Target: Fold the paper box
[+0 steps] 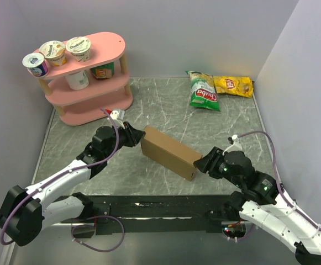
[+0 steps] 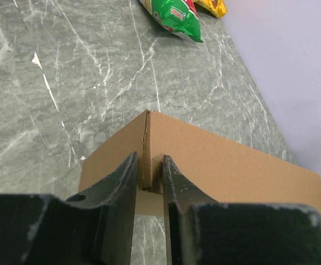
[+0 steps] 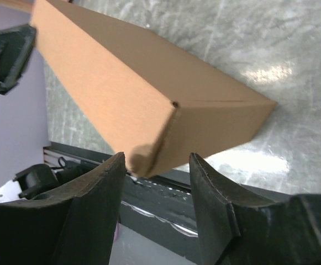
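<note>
1. While the left tool (image 2: 149,165) clamps the paper box (image 1: 168,152) at its far-left end, the right tool (image 3: 157,165) gapes, released, astride the near-right corner.
2. The paper box is held above the worktop (image 1: 149,99), between both tools.
3. It looks like light, stiff, easily dented cardboard; the end edges seem the best hold.
4. Long axis runs diagonally, far-left to near-right.
</note>
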Robot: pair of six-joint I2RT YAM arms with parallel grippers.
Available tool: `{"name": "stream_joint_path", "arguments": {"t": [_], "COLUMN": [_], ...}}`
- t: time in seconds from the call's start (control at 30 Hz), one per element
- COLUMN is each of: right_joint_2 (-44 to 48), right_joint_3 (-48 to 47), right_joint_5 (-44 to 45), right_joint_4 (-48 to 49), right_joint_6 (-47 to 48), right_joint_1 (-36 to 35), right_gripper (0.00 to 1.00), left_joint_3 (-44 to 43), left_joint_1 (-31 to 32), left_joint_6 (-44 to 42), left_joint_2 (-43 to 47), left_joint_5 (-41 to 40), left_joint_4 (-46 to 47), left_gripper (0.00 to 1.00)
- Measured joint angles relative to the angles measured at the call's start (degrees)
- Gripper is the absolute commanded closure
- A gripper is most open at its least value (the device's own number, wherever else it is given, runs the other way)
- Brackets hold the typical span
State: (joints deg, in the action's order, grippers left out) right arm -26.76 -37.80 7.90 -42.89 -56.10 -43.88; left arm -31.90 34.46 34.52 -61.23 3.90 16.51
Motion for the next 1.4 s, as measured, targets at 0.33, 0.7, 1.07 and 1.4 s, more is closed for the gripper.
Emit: {"name": "stream_joint_path", "arguments": {"t": [0.33,0.7,1.07,1.4], "right_joint_2": [1.2,2.1,4.3,5.3], "right_joint_3": [1.4,3.3,5.7,6.8], "right_joint_5": [0.2,0.5,0.8,1.1], "right_joint_4": [0.0,3.1,4.5,5.0], "right_joint_6": [-0.6,-2.9,-5.1,-6.4], "right_joint_1": [0.0,0.0,0.4,0.4], "right_gripper": [0.48,0.80,1.00,1.00], "left_joint_3": [-0.1,-0.2,-0.3,-1.1], "left_joint_1": [0.0,0.0,0.0,0.0], "left_joint_6": [0.0,-0.1,-0.4,-0.4], "left_joint_2": [-0.3,-0.5,-0.9,-0.8], "left_joint_5": [0.1,0.1,0.2,0.2], "left_joint_4": [0.2,0.2,0.5,-0.2], "left_gripper": [0.96,0.96,0.96,0.63]}}
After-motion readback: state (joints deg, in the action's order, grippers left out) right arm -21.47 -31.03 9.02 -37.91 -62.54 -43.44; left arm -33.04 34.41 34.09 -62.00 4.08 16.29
